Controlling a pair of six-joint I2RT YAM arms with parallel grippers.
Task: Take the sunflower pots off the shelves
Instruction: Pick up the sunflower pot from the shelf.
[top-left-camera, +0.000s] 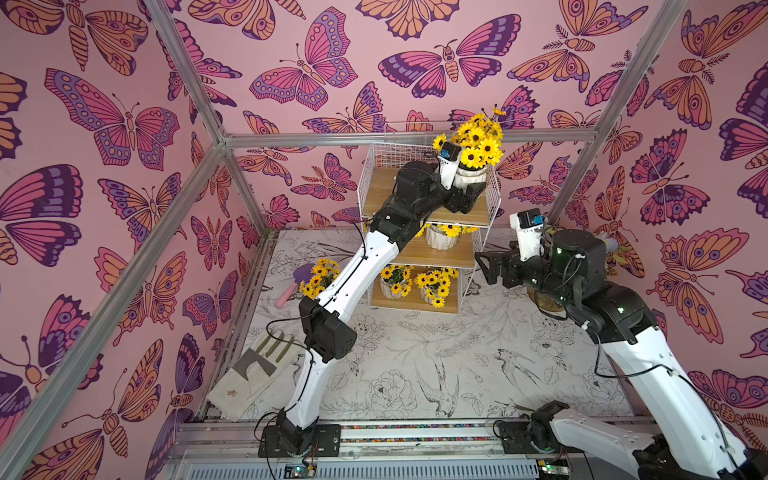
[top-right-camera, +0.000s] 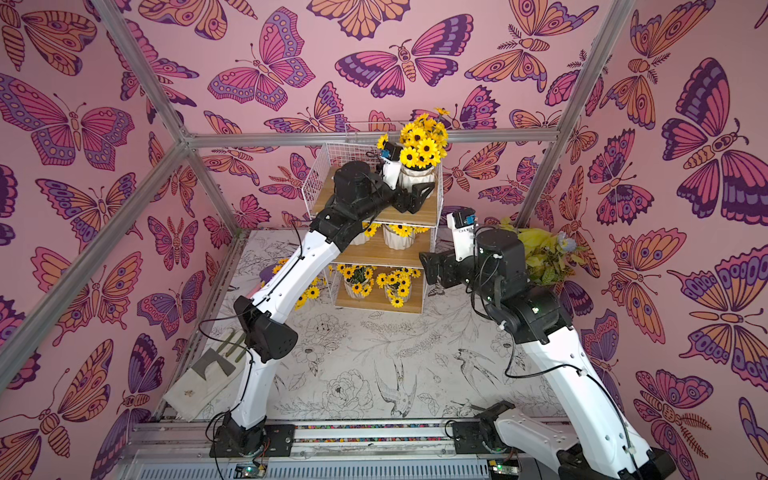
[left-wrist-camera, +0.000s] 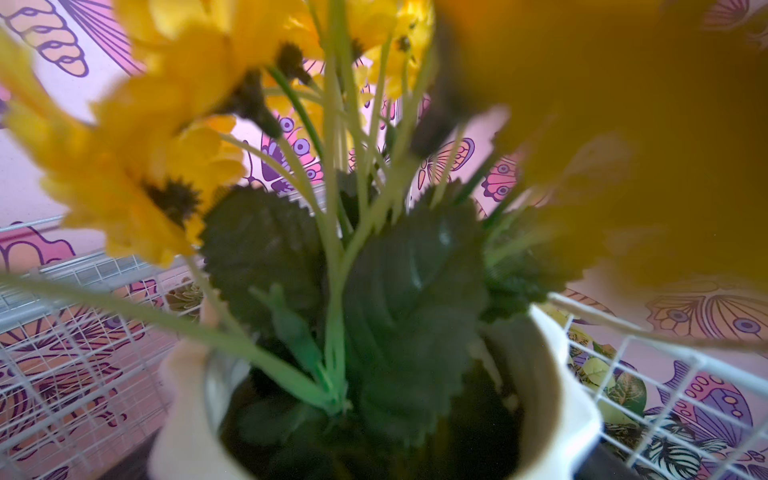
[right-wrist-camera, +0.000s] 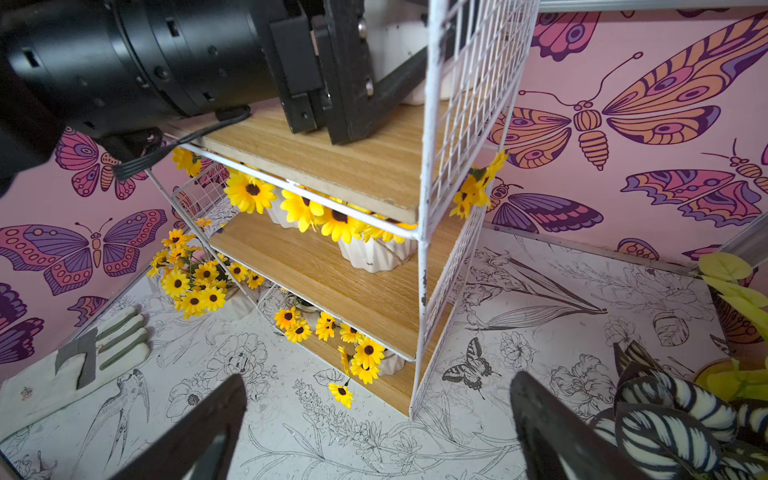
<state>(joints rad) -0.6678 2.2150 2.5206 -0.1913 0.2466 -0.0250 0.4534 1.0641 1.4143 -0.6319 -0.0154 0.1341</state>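
Hovering over the floral-print table, the right gripper gapes wide, empty. One sunflower pot stands on the table beside the shelves; five more sit on the boards. The left gripper flanks the top pot; whether it pinches, I cannot tell. Butterfly wallpaper rises behind.

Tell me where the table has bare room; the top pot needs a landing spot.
Widest bare patch: the middle of the table, in front of the shelves, between the left arm and right arm. Crowded: back-left with a pot and trowel, front-left glove, back-right leafy plant.
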